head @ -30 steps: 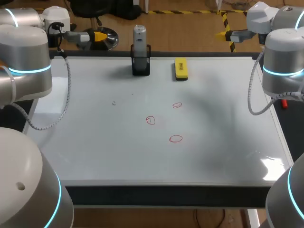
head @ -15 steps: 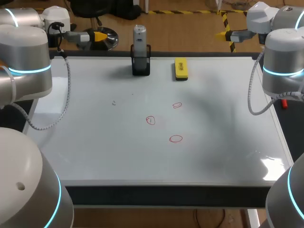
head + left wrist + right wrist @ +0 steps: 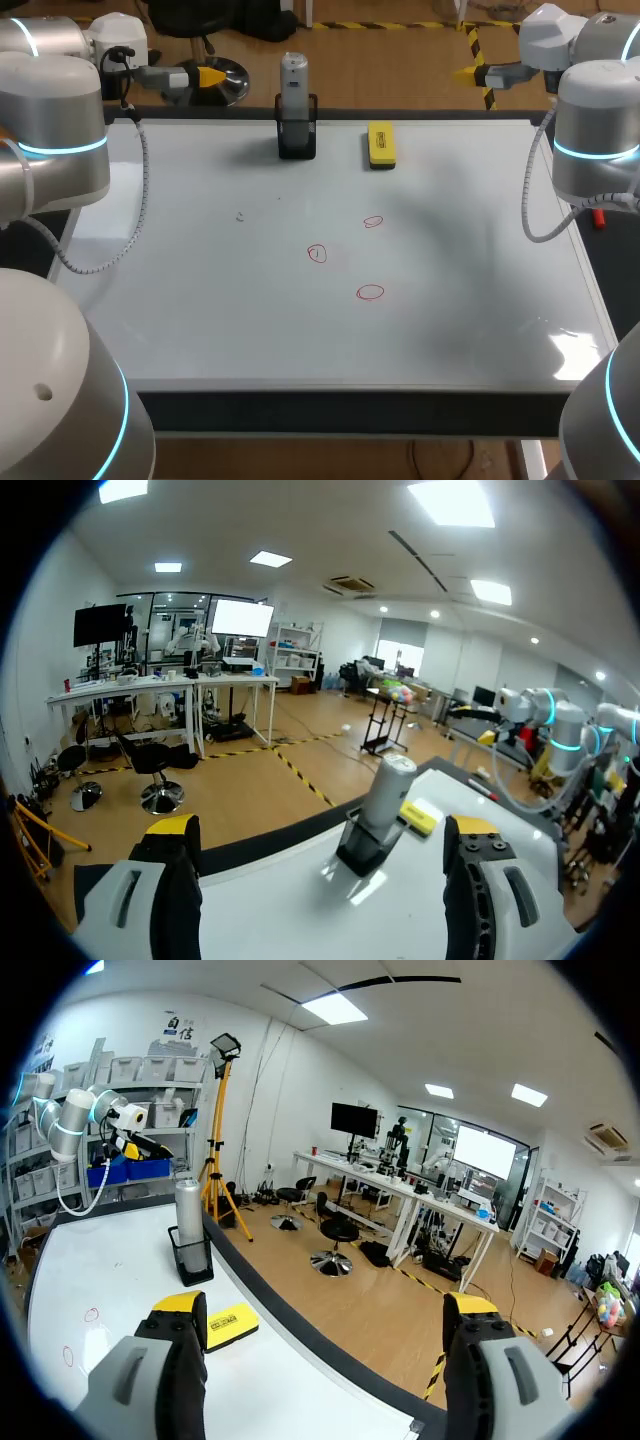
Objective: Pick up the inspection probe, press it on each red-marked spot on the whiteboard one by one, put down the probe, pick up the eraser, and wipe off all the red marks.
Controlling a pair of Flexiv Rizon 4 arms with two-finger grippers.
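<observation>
White glossy whiteboard; black rim on every edge.

Three thin red hand-drawn rings, just right of the board's middle: far ring, middle ring with a red stroke inside, near ring.

At the far edge:
- Silver-grey cylindrical inspection probe.
- Black open-frame holder.
- Flat rectangular eraser, bright yellow top over a black base.

Left gripper and right gripper: grey fingers, yellow tips.

Left arm and right arm: pale grey shells with glowing cyan bands.

Probe, lower half out of sight in its holder (tip included); indistinct speck on the whiteboard.
</observation>
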